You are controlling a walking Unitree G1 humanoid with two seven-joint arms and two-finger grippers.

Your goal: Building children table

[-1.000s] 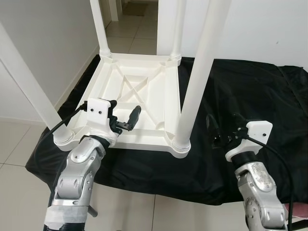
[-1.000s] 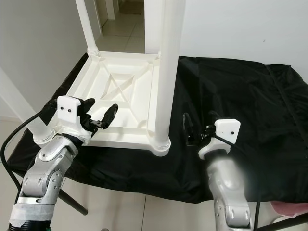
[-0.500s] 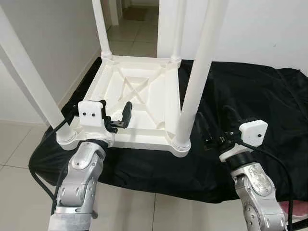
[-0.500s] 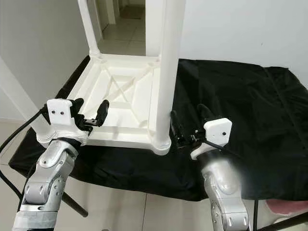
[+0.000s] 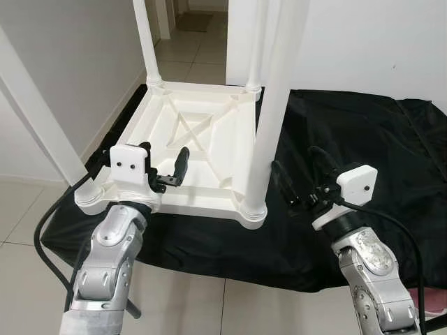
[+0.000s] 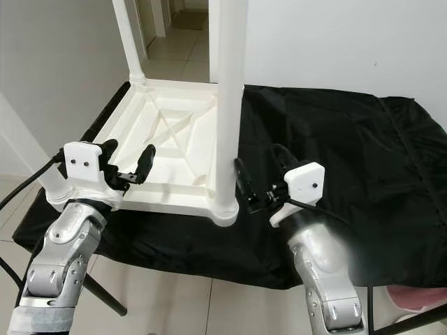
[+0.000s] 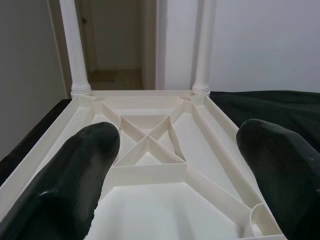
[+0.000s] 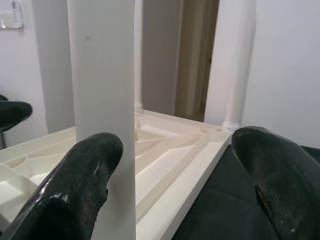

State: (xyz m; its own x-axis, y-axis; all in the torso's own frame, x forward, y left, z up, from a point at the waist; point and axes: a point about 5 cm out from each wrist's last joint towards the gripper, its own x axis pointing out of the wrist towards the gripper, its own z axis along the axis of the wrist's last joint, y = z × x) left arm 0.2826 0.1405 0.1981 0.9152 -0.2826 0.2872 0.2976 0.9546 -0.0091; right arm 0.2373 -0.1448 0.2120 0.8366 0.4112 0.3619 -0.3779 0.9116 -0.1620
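Currently the white plastic table (image 5: 199, 150) lies upside down on a black cloth (image 5: 363, 139), legs up. Left gripper (image 5: 162, 167), fingers spread and empty, hovers over the near rim at 7 o'clock. Right gripper (image 5: 300, 181), likewise spread and empty, sits beside the near-right leg (image 5: 269, 118) at 5 o'clock. Judged light, rigid, smooth; best gripped low on the leg, near its socket.

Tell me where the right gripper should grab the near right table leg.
Probably low on the near right leg, just above its socket, coming in level from the robot's right. The post is round, upright and bare there, and the open right gripper already faces it.
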